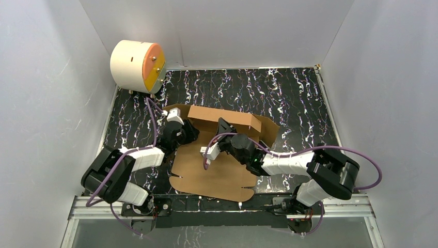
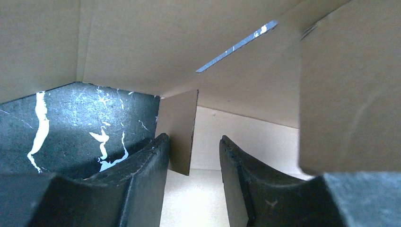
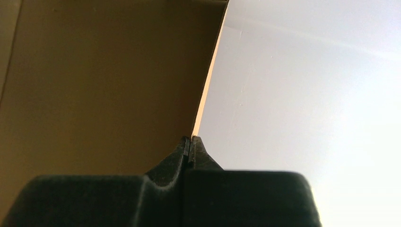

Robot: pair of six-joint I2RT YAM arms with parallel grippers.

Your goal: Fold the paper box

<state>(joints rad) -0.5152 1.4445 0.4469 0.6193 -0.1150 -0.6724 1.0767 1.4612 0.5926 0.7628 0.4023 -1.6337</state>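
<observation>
- paper box (image 1: pixel 217 175): plain brown corrugated die-cut sheet, partly folded, in the middle of the black marbled table (image 1: pixel 289 98)
- near half lies flat, with a notched, round-cornered near edge
- far panel is folded up into a long low wall
- end flaps at left and right are half raised
- left wrist view shows a small flap standing upright inside

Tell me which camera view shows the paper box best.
Top external: nearly the whole paper box shows, several flaps raised. Left wrist shows only flaps and a slit; right wrist only one panel's edge.

Top cam overhead, wrist cams close-up, sharing paper box (image 1: pixel 217 178)
</observation>
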